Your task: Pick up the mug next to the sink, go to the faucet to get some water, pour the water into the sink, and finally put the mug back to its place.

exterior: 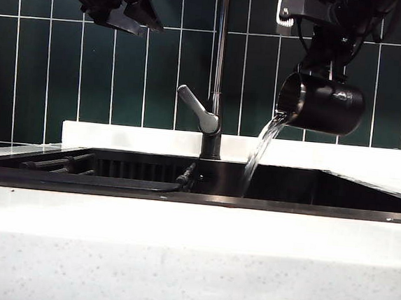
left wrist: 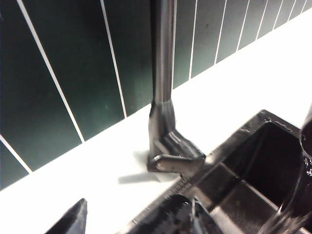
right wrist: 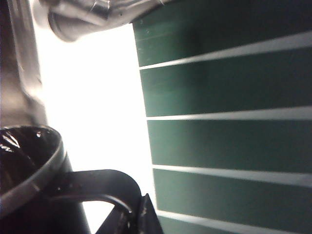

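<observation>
Right gripper (exterior: 318,69) tipping mug (exterior: 327,105) — left gripper (exterior: 138,18) agape

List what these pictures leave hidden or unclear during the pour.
- Faucet spout: cut off by the exterior view's top edge.
- Sink floor: hidden behind its front rim.
- Right end effector grip on the mug handle: cropped in the right wrist view.
- Left end effector: partly cropped above.

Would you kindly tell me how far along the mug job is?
Done: the glossy black mug is lifted and filled.

In hand: the right gripper, shut on its handle, tips it, water streaming into the black recessed sink. The left gripper hangs open, high left of the dark-grey faucet.

Left: returning the mug.
</observation>
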Motion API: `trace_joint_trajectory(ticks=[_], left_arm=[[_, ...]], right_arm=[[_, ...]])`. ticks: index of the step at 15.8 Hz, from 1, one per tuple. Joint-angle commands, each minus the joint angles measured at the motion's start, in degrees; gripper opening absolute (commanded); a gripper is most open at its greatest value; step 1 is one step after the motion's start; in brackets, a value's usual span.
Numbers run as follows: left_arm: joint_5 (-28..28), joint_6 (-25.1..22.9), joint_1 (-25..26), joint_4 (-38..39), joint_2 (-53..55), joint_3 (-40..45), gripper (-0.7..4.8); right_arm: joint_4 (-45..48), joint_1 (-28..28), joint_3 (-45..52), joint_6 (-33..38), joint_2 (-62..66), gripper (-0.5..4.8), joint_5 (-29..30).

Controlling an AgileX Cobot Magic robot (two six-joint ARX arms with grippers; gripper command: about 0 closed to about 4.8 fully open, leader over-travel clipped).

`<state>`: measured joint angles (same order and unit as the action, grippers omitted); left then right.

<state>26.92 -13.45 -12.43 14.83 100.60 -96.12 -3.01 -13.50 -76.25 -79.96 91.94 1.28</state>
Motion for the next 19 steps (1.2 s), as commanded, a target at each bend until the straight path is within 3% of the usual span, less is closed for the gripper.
trace_joint_trajectory(ticks=[1,9,15,16,19], left_arm=[[0.09,3.02,-0.04,-0.17,-0.57,-0.11,2.68],[0.09,2.99,-0.04,1.25,-0.52,-0.09,2.68],[0.11,4.07,-0.04,1.49,-0.52,-0.09,2.68],[0.11,4.07,-0.04,1.51,-0.52,-0.09,2.68],[0.09,4.50,-0.07,2.21,-0.55,-0.09,2.68]], right_arm=[[3.72,-0.13,-0.70,-12.26,-0.31,0.22,0.48],[11.28,-1.09,-0.81,-26.67,-0.07,0.23,3.48],[13.57,-2.82,-0.83,-26.53,-0.63,0.26,1.16],[13.57,-2.82,-0.81,-24.30,-0.63,0.26,0.90],[13.99,-2.08,-0.81,2.25,-0.59,-0.02,-10.91]])
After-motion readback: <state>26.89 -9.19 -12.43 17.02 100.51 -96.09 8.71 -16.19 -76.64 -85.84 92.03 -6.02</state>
